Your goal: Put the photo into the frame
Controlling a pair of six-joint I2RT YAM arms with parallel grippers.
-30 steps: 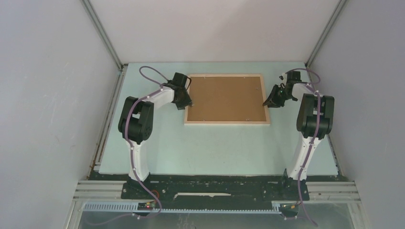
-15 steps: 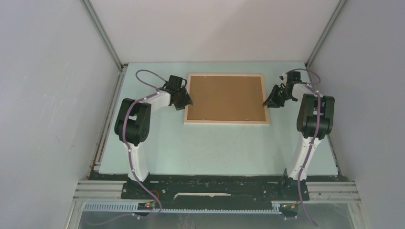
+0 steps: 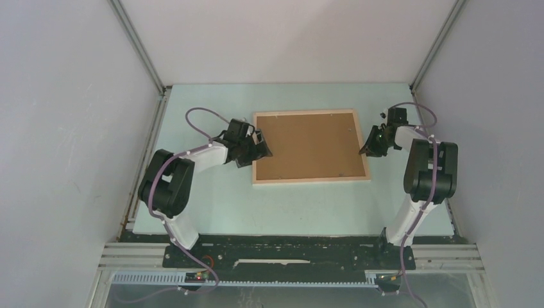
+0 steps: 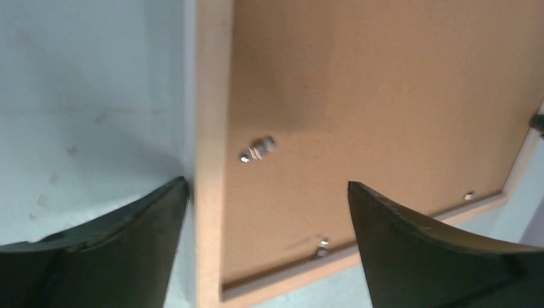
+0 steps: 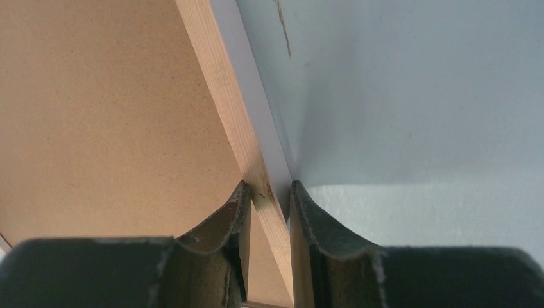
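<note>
The frame (image 3: 311,179) of light wood lies back-up on the table, with a brown backing board (image 3: 310,145) filling it. My left gripper (image 3: 260,149) is open at the frame's left rail (image 4: 210,128), one finger outside it and the other over the backing board (image 4: 385,96), and grips nothing. My right gripper (image 3: 367,146) is shut on the frame's right rail (image 5: 218,77), which runs between its fingers (image 5: 268,186). The photo is hidden or out of view.
Small metal tabs (image 4: 256,149) sit along the inner edge of the backing board. The pale green table (image 3: 289,205) is walled by grey panels (image 3: 77,128) to the left, right and back. A black base rail (image 3: 289,253) runs along the near edge.
The left gripper has opened and let go of the left rail. The frame has come nearer and slightly to the right, with the right gripper still on it. Both arms moved nearer with it.
</note>
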